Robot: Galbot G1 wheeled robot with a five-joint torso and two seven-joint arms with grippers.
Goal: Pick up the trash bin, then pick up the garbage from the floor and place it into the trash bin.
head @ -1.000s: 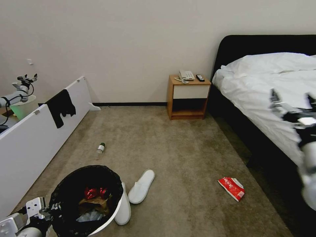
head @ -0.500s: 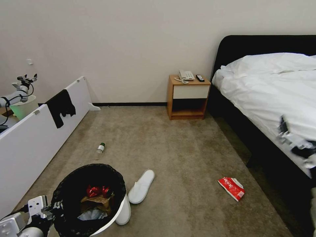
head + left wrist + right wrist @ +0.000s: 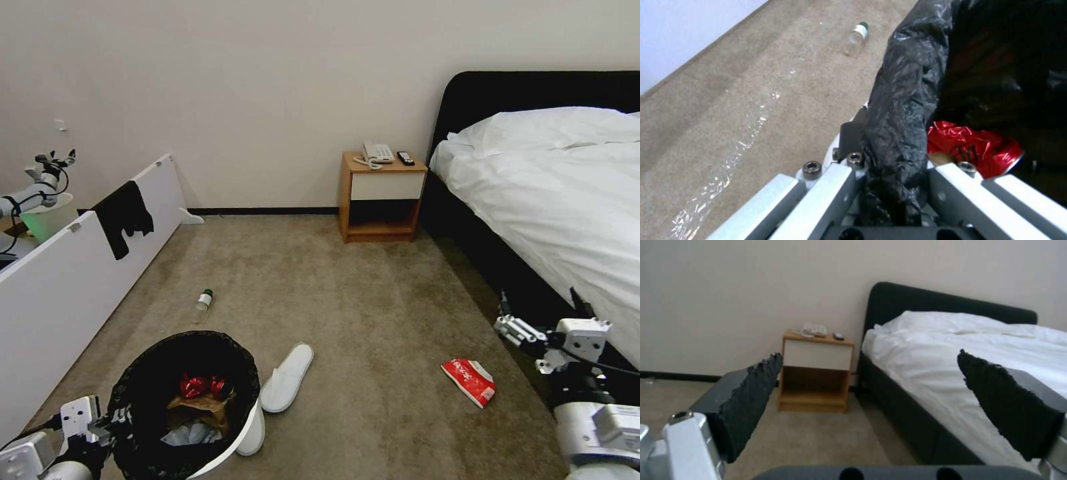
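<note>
Your left gripper (image 3: 896,186) is clamping the bag-lined rim of the trash bin (image 3: 227,443), holding it low at your left so litter can drop in. Your right gripper (image 3: 541,319) is hanging with jaws spread wide and empty beside the bed (image 3: 567,193), just past the red snack packet (image 3: 470,381). A white slipper (image 3: 287,377) and small bottle (image 3: 203,303) are lying on the carpet (image 3: 373,313) near the bin.
</note>
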